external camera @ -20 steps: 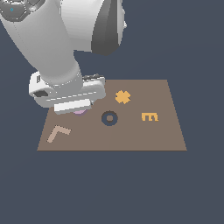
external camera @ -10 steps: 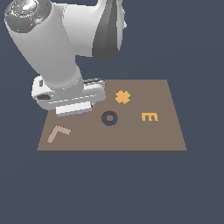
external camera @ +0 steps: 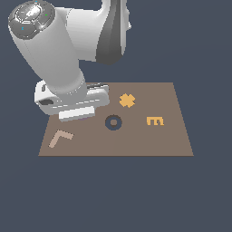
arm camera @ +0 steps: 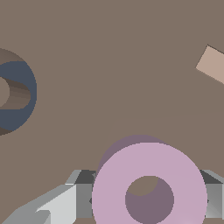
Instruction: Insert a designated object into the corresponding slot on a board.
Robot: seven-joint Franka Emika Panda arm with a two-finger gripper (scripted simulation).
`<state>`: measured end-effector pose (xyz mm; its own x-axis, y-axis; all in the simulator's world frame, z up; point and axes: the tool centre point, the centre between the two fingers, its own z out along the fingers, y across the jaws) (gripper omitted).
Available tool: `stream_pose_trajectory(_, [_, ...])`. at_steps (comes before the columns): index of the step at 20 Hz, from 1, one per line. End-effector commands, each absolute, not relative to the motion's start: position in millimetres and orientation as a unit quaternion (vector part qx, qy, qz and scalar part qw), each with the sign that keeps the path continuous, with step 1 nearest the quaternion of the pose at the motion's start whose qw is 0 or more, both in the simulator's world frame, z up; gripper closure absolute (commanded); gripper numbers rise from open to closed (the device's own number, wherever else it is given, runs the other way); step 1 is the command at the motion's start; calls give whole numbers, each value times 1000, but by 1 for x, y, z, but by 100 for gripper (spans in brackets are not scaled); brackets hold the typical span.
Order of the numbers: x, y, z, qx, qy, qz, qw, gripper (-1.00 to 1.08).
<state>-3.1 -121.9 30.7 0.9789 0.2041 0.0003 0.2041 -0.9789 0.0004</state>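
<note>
While one pink ring (arm camera: 148, 183) sits gripped, one navy slot (external camera: 113, 122) waits.

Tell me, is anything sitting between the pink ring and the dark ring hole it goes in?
Nothing visible is. In the wrist view, only bare brown board lies between the pale pink flat ring at the end effector and the dark navy ring-shaped slot.

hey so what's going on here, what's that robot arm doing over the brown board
A simulated Panda arm is working over the brown board. Its end effector has a finger on either side of the pink ring, which casts a shadow beneath it, so it seems lifted. The dark ring-shaped slot sits empty nearby, so the ring is not yet inserted. An orange cross, an orange E and a tan L also lie on the board.
</note>
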Motion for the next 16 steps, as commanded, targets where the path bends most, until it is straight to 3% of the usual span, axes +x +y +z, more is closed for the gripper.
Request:
stream_pose_trajectory(1, [-3, -121, 30, 995, 103, 0, 0, 108])
stream_pose_trajectory(16, [-5, -113, 32, 998, 65, 0, 0, 108])
